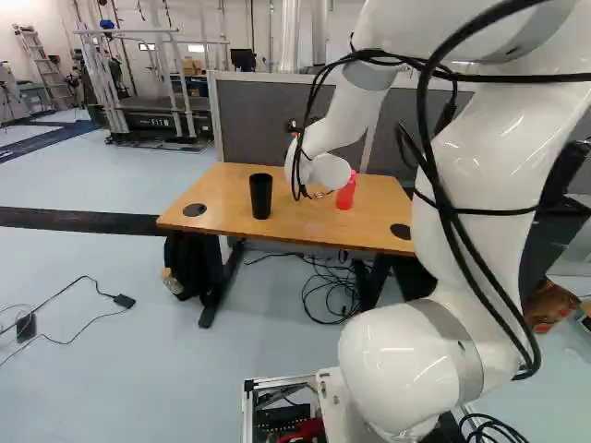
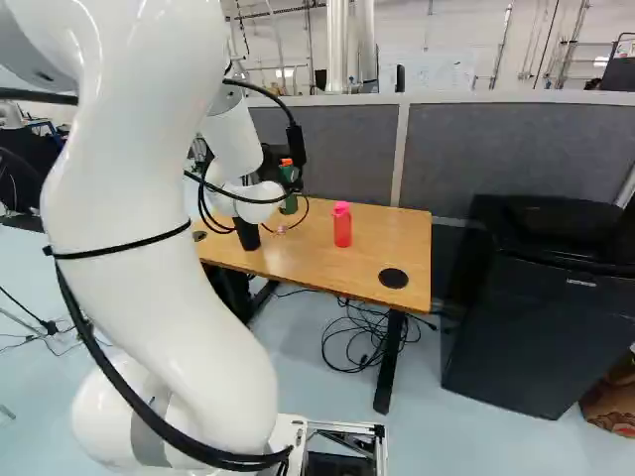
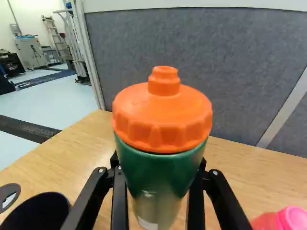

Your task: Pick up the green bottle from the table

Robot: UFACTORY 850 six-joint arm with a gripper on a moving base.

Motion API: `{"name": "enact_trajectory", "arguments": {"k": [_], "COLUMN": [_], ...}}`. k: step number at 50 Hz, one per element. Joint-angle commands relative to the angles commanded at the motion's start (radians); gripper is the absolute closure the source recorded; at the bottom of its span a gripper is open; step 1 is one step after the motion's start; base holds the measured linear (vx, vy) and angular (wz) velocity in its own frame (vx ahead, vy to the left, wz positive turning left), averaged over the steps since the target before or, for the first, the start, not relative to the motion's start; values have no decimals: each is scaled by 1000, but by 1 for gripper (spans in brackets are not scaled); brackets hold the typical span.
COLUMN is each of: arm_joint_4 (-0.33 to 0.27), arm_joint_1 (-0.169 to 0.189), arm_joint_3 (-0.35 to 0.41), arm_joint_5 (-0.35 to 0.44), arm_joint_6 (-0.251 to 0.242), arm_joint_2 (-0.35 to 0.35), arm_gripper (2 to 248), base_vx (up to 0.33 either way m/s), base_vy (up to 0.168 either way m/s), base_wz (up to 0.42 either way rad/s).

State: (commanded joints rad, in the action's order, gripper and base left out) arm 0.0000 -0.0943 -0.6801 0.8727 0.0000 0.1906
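Note:
In the right base view, the black gripper [image 2: 271,165] shows partly behind the arm's white wrist, over the far part of the wooden table [image 2: 382,233]. Beside it is the green bottle [image 2: 289,201] with its orange cap. The wrist view has the gripper [image 3: 157,203] shut on the green bottle [image 3: 160,172], one finger against each side of its body. The bottle is upright, its orange cap above the fingers. Its base is hidden, so I cannot tell whether it touches the table.
A black cup [image 1: 261,196] and a pink-red bottle [image 2: 342,226] stand on the table, on opposite sides of the gripper. Grey partition panels [image 2: 506,149] rise behind the table. A black bin [image 2: 546,307] is at its right, and cables [image 2: 362,337] lie underneath.

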Motion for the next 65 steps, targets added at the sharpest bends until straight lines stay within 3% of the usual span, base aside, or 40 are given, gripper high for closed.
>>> {"name": "enact_trajectory", "arguments": {"k": [55, 65], "arm_joint_4": [0, 0], "arm_joint_1": [-18, -17], "arm_joint_3": [295, 299], "arm_joint_5": [0, 0], "arm_joint_6": [0, 0], "arm_joint_2": [-286, -289], "arm_gripper": [139, 139], "base_vx": [0, 0], "base_vy": [0, 0], "base_wz": [0, 0]}}
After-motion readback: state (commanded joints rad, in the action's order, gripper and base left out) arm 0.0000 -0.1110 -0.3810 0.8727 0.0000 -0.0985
